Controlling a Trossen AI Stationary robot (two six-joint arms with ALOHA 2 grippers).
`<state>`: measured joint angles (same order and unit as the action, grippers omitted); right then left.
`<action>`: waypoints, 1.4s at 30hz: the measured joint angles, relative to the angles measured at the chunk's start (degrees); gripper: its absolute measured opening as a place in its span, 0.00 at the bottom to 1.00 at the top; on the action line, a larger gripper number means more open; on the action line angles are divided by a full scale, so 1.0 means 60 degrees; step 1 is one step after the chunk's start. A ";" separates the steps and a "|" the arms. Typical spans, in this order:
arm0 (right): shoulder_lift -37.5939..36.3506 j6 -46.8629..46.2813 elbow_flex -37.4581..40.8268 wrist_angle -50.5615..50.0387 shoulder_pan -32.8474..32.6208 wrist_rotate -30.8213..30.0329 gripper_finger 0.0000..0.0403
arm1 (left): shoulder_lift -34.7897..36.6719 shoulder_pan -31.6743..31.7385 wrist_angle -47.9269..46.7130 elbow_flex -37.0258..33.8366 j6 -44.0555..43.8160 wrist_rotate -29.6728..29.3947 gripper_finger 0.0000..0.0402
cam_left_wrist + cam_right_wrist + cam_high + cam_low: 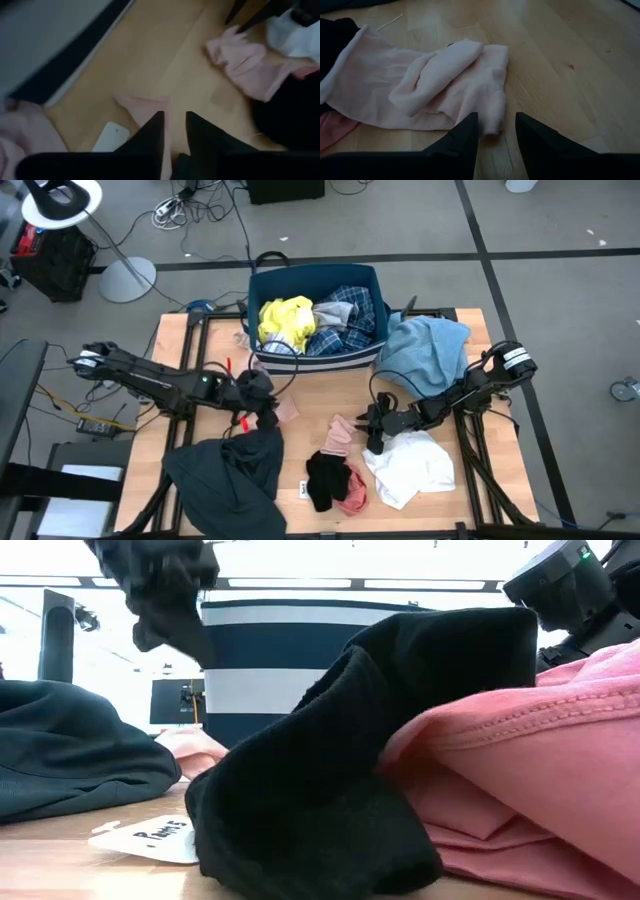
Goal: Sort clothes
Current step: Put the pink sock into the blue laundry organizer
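white tag low view, bin overhead

Left wrist view | your left gripper: dark fingers slightly parted above bare wooden table | between them you see a pale pink cloth | white tag just beside | crumpled pink garment farther off, near white fabric and touching black fabric

Right arm low, left arm raised, fingers parted
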<state>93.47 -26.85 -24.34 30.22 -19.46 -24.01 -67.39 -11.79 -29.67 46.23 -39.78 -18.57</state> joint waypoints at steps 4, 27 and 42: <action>0.0000 0.0006 0.0004 0.0000 0.0000 0.0000 0.33 | -0.0332 0.0003 0.0905 -0.0776 -0.0300 0.0050 0.33; 0.0000 0.0007 0.0004 0.0018 0.0011 0.0011 0.33 | -0.1600 -0.0036 0.2143 0.1056 0.2019 -0.0278 0.01; 0.0000 0.0010 0.0004 -0.0004 0.0011 0.0011 0.33 | -0.1367 0.1969 0.0524 0.7208 0.7045 -0.1718 0.00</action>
<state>93.47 -26.79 -24.32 30.20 -19.40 -23.94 -75.59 0.03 -26.52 89.48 2.49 -28.88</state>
